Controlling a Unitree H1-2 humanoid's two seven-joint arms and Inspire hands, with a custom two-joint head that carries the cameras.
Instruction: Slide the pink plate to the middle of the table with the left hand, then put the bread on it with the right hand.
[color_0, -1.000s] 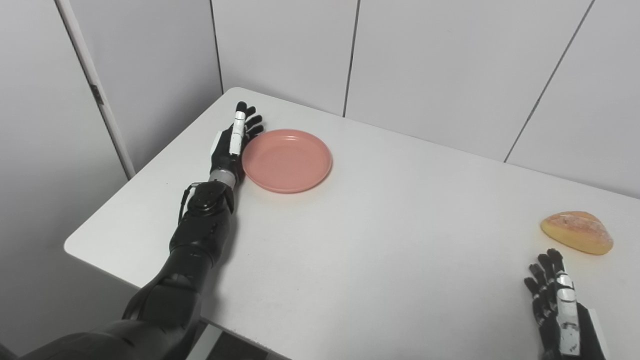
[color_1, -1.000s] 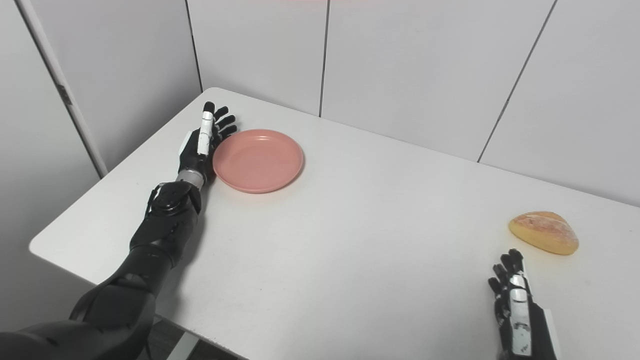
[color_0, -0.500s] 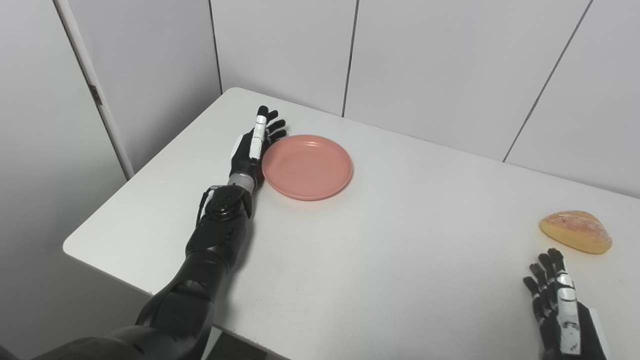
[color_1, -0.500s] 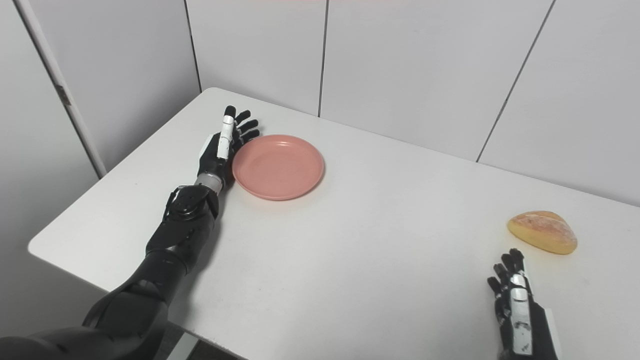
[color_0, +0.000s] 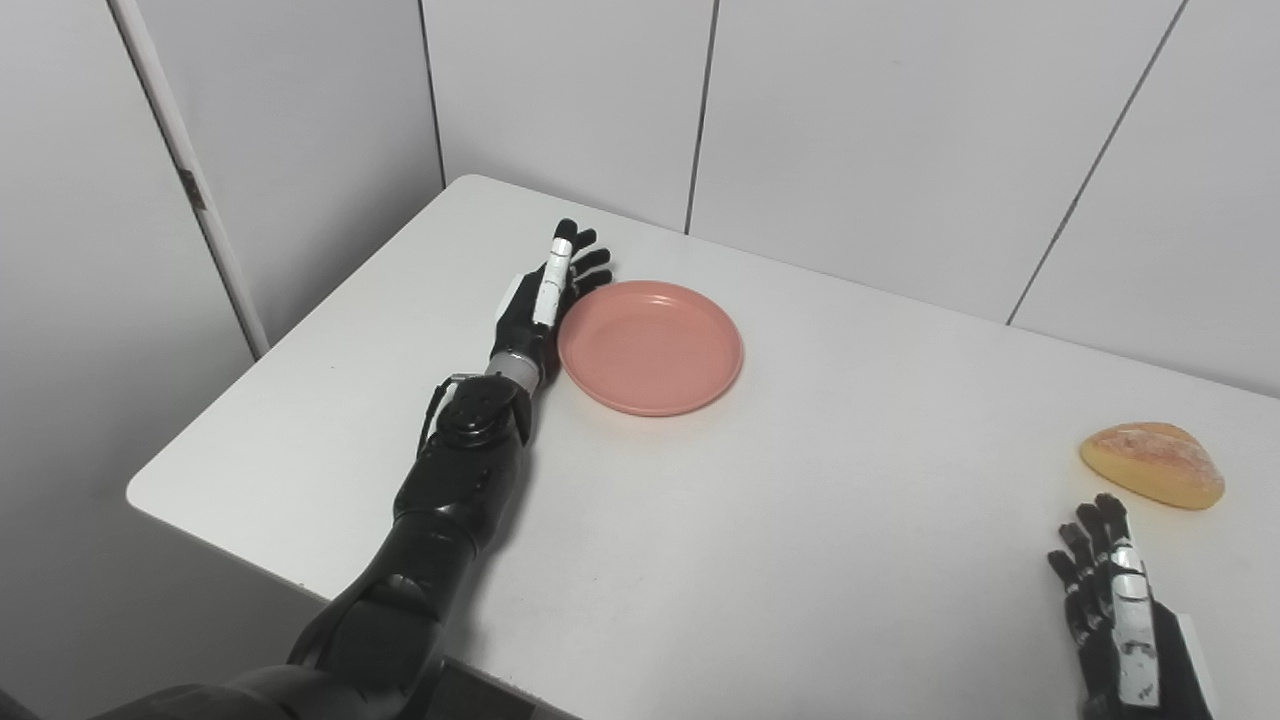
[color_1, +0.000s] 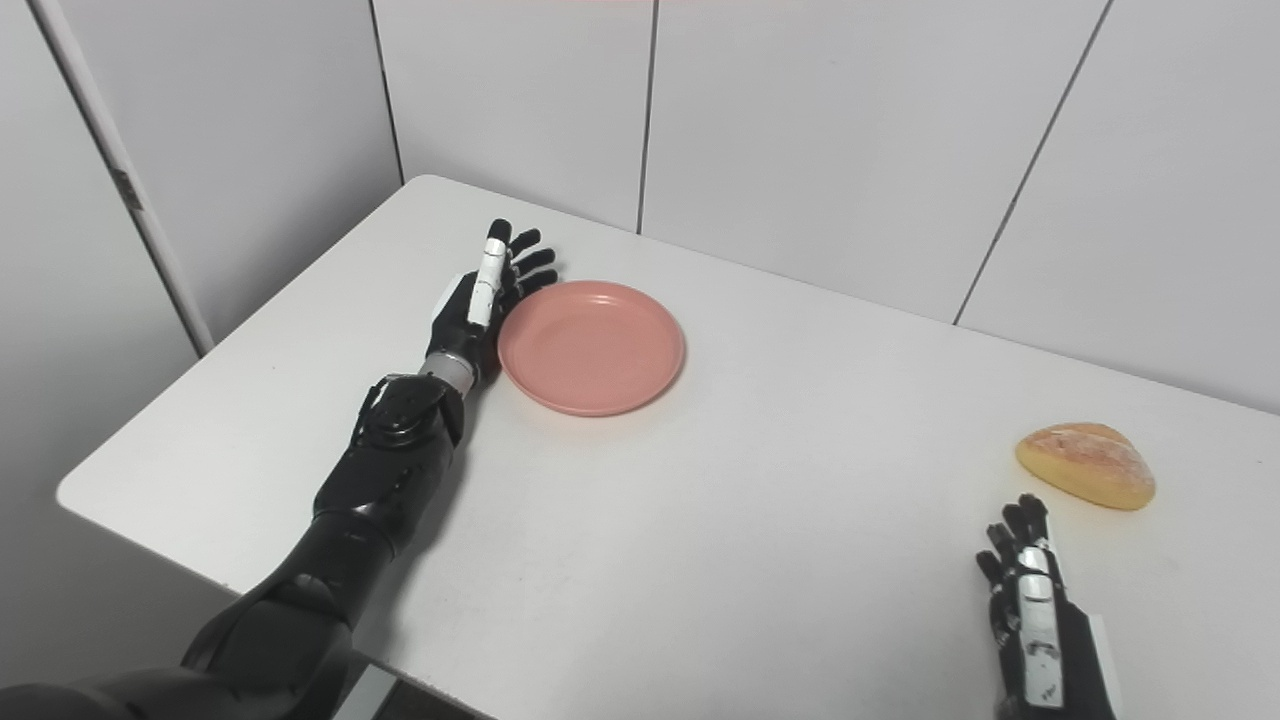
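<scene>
Plate (color_0: 650, 347): pushed further toward tabletop (color_0: 800, 500) middle by flat, splayed left robot hand (color_0: 545, 295); bread (color_0: 1152, 464) awaits empty, splayed right robot hand (color_0: 1115, 610).

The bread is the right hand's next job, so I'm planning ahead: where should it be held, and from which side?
Judging by its shape, grip the bread across its narrower width, coming from above. It lies flat on the table, a low dome with tapered ends, so the middle offers most to hold. The right hand, open, waits just nearer the robot.
</scene>
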